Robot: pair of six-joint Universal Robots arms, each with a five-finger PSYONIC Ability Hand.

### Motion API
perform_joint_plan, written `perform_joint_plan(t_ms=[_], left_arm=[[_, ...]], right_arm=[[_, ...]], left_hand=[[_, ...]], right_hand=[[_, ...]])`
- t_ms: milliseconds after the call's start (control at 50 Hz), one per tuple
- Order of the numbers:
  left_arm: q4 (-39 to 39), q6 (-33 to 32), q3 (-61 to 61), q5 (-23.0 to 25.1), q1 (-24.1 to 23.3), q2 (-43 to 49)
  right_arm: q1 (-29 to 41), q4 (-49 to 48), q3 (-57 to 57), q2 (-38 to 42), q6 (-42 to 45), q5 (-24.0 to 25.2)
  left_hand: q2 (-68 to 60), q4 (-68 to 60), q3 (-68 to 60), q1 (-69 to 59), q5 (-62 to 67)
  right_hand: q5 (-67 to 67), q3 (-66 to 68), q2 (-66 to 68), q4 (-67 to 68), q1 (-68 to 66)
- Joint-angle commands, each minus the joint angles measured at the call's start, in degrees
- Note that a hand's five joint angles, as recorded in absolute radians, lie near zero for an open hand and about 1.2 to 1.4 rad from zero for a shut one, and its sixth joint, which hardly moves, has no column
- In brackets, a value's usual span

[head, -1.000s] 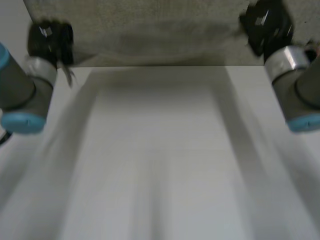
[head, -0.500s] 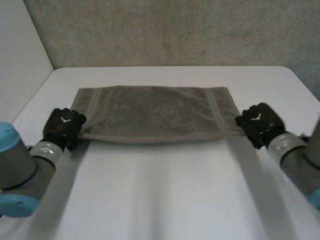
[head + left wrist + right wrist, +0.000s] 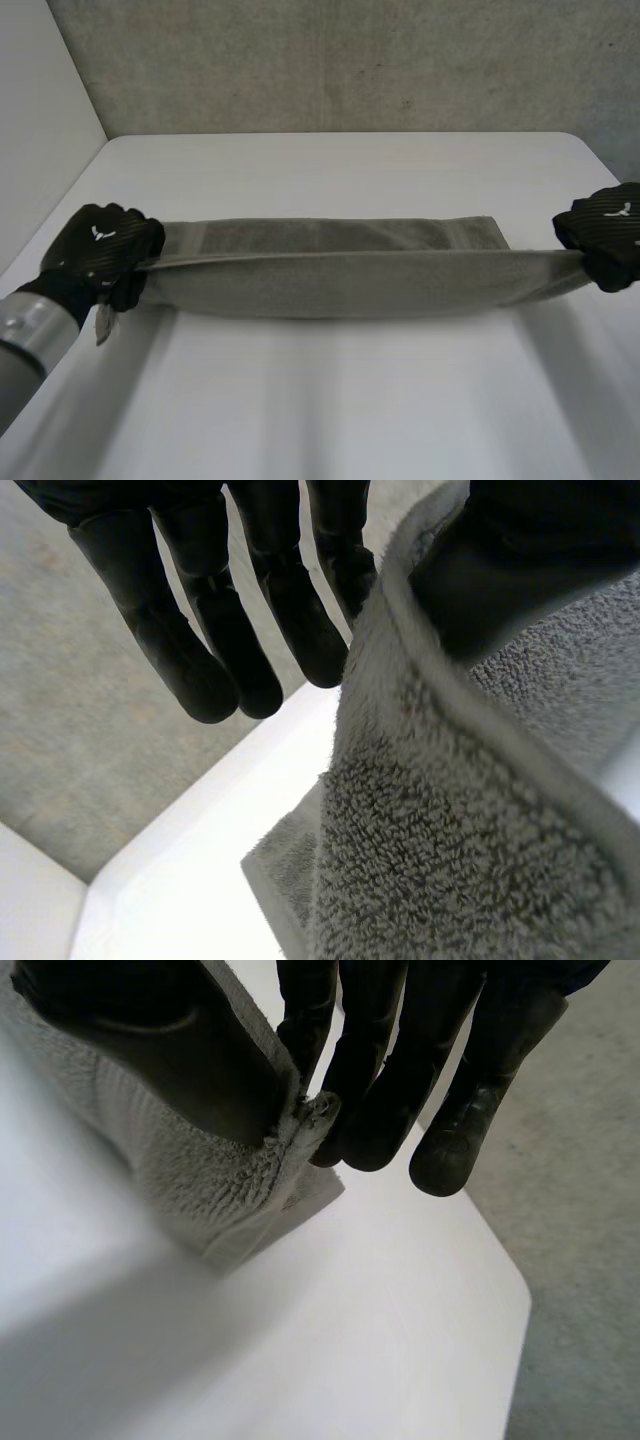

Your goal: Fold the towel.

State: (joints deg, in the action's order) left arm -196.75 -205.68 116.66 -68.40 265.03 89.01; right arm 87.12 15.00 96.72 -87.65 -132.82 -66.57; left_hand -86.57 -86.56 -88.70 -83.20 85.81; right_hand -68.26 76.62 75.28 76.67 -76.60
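Observation:
A grey towel (image 3: pixel 340 280) stretches across the white table (image 3: pixel 320 410), doubled over, with a back layer lying flat behind its taut front edge. My left hand (image 3: pixel 100 250) is shut on the towel's left end, and my right hand (image 3: pixel 605 232) on its right end. In the left wrist view the thumb (image 3: pixel 520 550) presses the towel's hem (image 3: pixel 450 830) from one side while the fingers (image 3: pixel 215 640) hang straight on the other. The right wrist view shows the towel's corner (image 3: pixel 215 1185) pinched between thumb (image 3: pixel 150 1050) and fingers (image 3: pixel 400 1090).
The table's far edge (image 3: pixel 330 134) meets a grey concrete wall (image 3: pixel 350 60) beyond it. A white wall (image 3: pixel 35 130) rises along the left side. Bare tabletop lies in front of the towel and behind it.
Both hands came down from high at the far side with the towel. It lay flat half a second ago; since then the hands have moved nearer and wider apart, drawing it taut.

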Motion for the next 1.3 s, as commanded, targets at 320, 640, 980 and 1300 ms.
perform_joint_plan(t_ms=[320, 640, 980, 1300], left_arm=[[3.0, -0.6, -54.0, -9.3, -8.0, 52.0], [4.6, 0.1, -64.7, -9.6, -10.5, 57.4], [6.3, 5.2, -40.3, -9.1, -7.9, 32.8], [4.4, 5.7, -29.5, -9.5, -2.5, 31.8]], right_arm=[[15.4, -10.9, -43.9, 46.0, -7.0, -18.9], [18.2, -15.3, -46.5, 50.8, -7.3, -27.3], [18.7, -17.7, -15.0, 23.4, -10.3, -24.7], [14.0, -32.4, 2.3, 20.2, -15.1, -19.0]], left_hand=[[6.6, 6.6, 8.7, 3.2, -15.8], [76.5, 76.5, 78.7, 73.2, -85.8], [76.5, 76.5, 78.7, 73.2, -85.8], [76.5, 76.5, 78.7, 73.2, -85.8]], right_hand=[[-1.7, 3.4, 4.7, 3.3, -3.4], [68.3, -66.6, -65.3, -66.7, 66.6], [68.3, -66.6, -65.3, -66.7, 66.6], [68.3, -66.6, -65.3, -66.7, 66.6]])
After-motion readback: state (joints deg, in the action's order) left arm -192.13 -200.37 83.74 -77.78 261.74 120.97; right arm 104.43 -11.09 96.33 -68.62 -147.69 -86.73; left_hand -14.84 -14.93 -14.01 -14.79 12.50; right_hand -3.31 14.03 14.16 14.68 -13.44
